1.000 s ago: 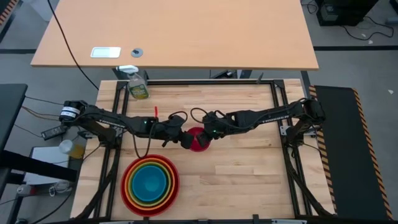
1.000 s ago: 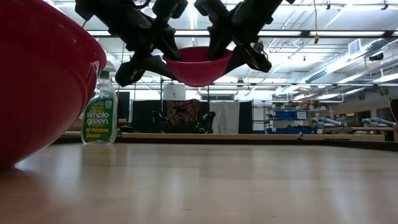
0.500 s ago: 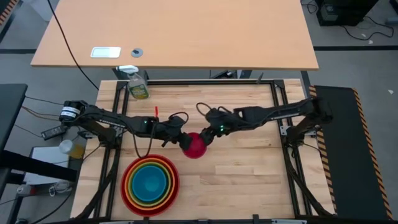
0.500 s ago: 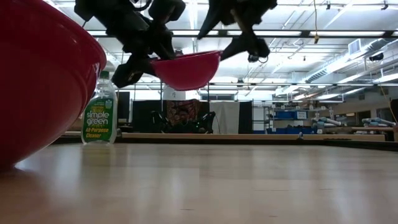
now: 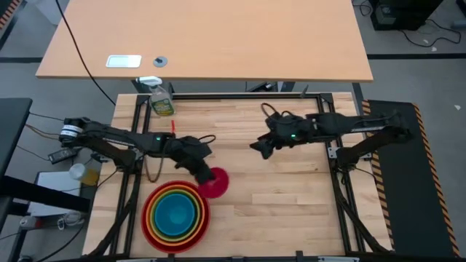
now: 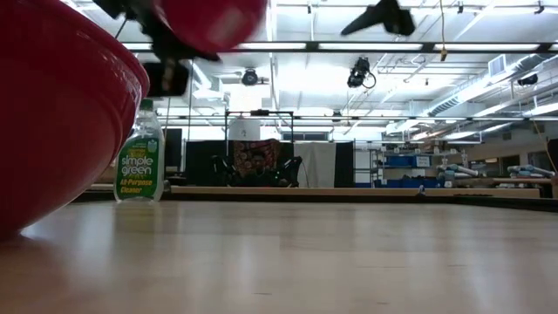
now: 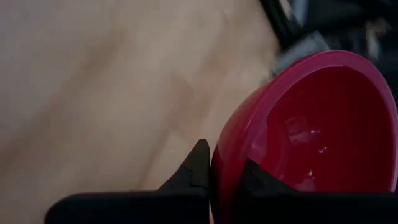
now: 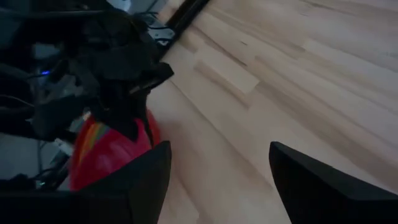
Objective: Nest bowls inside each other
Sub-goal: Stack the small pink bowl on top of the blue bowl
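The magenta-pink bowl hangs clear of the table, just right of a stack of bowls, with my left gripper shut on it. The stack is red outermost, then orange, yellow-green and blue, and rests on its base near the table's front edge. In the low view the pink bowl is a blur at the top and the red bowl's wall fills the left. My right gripper stands open over the table's middle right, well away from the pink bowl. My left gripper pinches the pink bowl's rim, one finger outside the wall and one inside the hollow. The fingers come from the table's left, slanting down. The bowl is lifted clear and tipped, its opening turned partly sideways.
A yellow-green spray bottle stands at the table's far left corner. Black frame rails run along the table's sides. Bare wood lies to the right of the stack and under my right gripper.
My right gripper has let go of the pink bowl, opened wide, and drawn back up and toward the table's right edge. My left gripper keeps the bowl and has carried it toward the near edge, next to the stack. The bowl has tipped from level onto a slant.
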Robot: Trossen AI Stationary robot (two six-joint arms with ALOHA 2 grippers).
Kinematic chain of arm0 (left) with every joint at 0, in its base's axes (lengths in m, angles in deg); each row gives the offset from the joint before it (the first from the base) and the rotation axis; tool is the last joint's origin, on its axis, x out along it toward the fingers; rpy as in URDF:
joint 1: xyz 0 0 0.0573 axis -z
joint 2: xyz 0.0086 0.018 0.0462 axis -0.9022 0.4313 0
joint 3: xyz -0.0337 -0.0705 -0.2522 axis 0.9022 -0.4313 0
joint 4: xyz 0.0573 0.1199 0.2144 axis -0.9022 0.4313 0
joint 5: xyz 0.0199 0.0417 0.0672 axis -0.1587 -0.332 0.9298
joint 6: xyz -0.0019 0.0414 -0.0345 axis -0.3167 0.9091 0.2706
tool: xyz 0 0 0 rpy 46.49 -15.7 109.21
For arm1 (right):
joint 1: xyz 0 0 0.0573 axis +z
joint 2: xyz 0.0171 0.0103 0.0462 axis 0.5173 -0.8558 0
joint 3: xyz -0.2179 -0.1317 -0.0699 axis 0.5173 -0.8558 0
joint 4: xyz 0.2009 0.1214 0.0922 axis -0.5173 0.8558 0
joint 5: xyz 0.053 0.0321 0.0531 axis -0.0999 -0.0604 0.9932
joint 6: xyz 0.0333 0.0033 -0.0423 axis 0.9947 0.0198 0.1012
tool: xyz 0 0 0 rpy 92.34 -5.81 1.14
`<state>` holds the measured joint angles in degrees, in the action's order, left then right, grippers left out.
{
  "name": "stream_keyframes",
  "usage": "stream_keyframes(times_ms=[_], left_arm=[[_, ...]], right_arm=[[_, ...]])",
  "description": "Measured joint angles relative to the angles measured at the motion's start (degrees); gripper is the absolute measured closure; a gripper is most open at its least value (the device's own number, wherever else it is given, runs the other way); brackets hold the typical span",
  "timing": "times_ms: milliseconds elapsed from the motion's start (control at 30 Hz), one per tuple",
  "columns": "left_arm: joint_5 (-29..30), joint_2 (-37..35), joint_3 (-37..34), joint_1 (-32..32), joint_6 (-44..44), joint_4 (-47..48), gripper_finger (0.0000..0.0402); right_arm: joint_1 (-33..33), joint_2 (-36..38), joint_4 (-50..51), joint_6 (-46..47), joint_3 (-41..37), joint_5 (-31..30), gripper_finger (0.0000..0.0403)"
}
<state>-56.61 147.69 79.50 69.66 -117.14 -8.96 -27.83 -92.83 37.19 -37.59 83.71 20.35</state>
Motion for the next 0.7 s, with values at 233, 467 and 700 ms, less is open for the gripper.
stream_keyframes(times_ms=[233, 467, 700], left_arm=[[-5.0, -10.6, 0.0, 5.8, 0.2, 16.1, 0.0386], [4.1, -12.3, -0.1, 19.2, -9.5, 28.5, 0.0387], [15.3, -11.8, 0.0, 30.5, -22.0, 34.1, 0.0387]], right_arm=[[2.9, 3.8, 2.6, -0.6, 0.0, -2.3, 0.0128], [5.2, 1.5, 2.5, -0.6, 0.0, -5.1, 0.0128], [6.0, -1.9, -0.9, -0.6, 0.0, -3.4, 0.0128]])
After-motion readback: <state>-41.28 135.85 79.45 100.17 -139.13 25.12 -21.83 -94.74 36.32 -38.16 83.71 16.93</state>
